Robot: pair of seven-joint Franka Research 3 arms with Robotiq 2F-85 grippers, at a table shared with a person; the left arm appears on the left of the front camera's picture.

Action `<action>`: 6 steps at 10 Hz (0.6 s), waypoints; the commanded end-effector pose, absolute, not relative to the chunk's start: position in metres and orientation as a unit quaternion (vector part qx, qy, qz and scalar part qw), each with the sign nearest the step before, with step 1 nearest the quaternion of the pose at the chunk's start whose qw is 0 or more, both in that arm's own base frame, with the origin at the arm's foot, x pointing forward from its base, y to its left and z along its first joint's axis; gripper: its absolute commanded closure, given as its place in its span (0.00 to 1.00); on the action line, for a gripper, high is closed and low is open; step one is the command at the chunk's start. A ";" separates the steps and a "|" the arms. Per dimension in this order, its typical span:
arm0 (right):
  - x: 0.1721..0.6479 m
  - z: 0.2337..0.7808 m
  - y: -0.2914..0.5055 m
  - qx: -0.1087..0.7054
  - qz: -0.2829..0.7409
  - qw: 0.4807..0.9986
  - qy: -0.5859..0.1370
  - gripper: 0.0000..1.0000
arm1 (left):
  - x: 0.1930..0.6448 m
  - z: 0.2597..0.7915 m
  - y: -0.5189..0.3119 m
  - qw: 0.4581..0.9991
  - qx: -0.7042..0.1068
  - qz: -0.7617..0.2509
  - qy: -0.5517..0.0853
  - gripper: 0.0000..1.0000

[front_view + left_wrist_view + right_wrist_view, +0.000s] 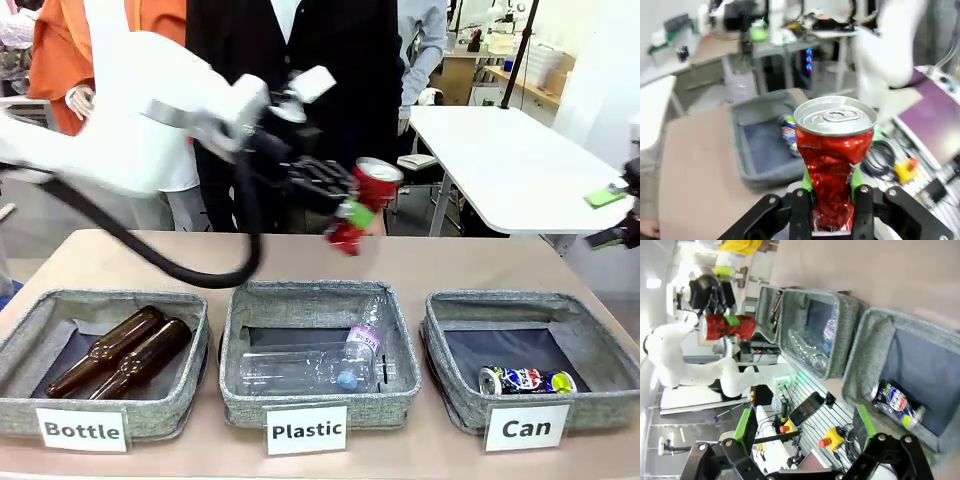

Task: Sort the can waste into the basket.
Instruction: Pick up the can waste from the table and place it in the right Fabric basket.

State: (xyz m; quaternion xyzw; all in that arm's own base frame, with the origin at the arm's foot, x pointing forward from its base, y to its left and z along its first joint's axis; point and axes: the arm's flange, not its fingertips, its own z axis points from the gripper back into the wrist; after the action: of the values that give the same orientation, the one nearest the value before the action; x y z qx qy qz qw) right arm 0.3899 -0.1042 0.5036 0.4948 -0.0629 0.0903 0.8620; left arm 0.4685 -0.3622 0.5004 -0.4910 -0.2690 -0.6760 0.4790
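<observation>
Here, the crumpled red can (832, 165) is clamped between the green pads (806, 181) of the left gripper (350, 212), raised above the table (450, 265). Below and beyond it, the "Can" basket (530, 398) is seen with the dented blue-and-white can (525, 381) lying inside. The right gripper (802, 432) is spread wide, empty.

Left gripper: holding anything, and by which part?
Yes: the left gripper is shut on the red can, fingers clamping its crushed lower body, silver top free. The right gripper is open and holds nothing.
</observation>
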 end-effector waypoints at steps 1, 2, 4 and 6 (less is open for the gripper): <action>0.345 0.538 -0.160 0.451 0.078 0.885 -0.090 0.00 | 0.478 0.479 -0.439 0.483 -0.473 -0.682 -0.280 0.68; 0.327 0.542 -0.190 0.420 0.058 0.899 -0.113 0.00 | 0.472 0.461 -0.481 0.490 -0.475 -0.682 -0.265 0.68; 0.294 0.542 -0.251 0.387 0.040 0.909 -0.149 0.00 | 0.467 0.436 -0.552 0.487 -0.452 -0.698 -0.267 0.68; 0.277 0.531 -0.276 0.380 0.014 0.906 -0.184 0.00 | 0.474 0.427 -0.598 0.474 -0.451 -0.718 -0.238 0.68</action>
State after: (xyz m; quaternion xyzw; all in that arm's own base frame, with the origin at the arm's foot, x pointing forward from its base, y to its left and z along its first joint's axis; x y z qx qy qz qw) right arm 0.2661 -0.2784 0.5396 0.3832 -0.1704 0.0128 0.9077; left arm 0.4475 -0.5811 0.4097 -0.4527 -0.2558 -0.7091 0.4763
